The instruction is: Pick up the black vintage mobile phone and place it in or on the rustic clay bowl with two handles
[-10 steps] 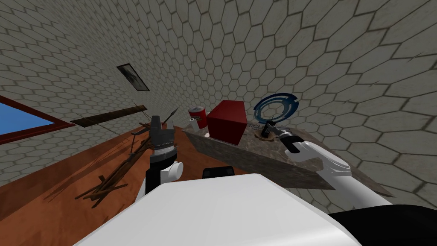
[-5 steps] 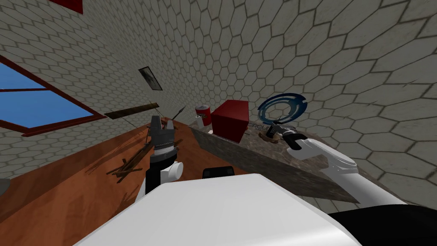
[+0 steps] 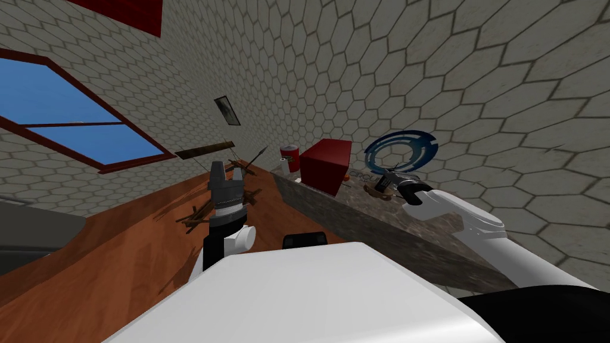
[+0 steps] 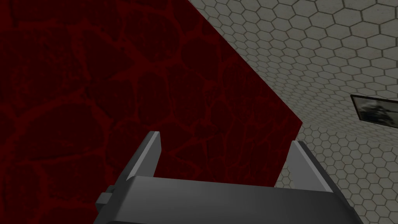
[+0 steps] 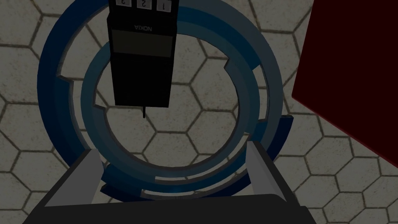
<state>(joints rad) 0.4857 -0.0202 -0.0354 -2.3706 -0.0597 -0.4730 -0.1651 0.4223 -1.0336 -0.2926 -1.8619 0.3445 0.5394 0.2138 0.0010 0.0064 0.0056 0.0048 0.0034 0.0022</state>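
Note:
A black Nokia phone (image 5: 142, 54) is upright just beyond my right gripper (image 5: 177, 155), which is open with nothing between its fingers. Behind the phone stands a blue ring ornament (image 5: 264, 77). In the head view the right gripper (image 3: 384, 178) hovers over a small brown bowl (image 3: 376, 192) on the mottled stone counter (image 3: 357, 220); I cannot tell whether the phone touches the bowl. My left gripper (image 3: 225, 170) is raised in front of my chest, away from the counter, and stands open and empty (image 4: 225, 147).
A dark red box (image 3: 324, 167) and a red can (image 3: 290, 158) stand on the counter left of the blue ring (image 3: 400, 152). A pile of brown sticks (image 3: 220, 205) lies on the wooden floor. Grey furniture (image 3: 30, 232) sits at far left.
My head view has swung, so the wall, window and counter shifted to the right in the picture. My right gripper stays over the bowl; the left arm keeps its pose.

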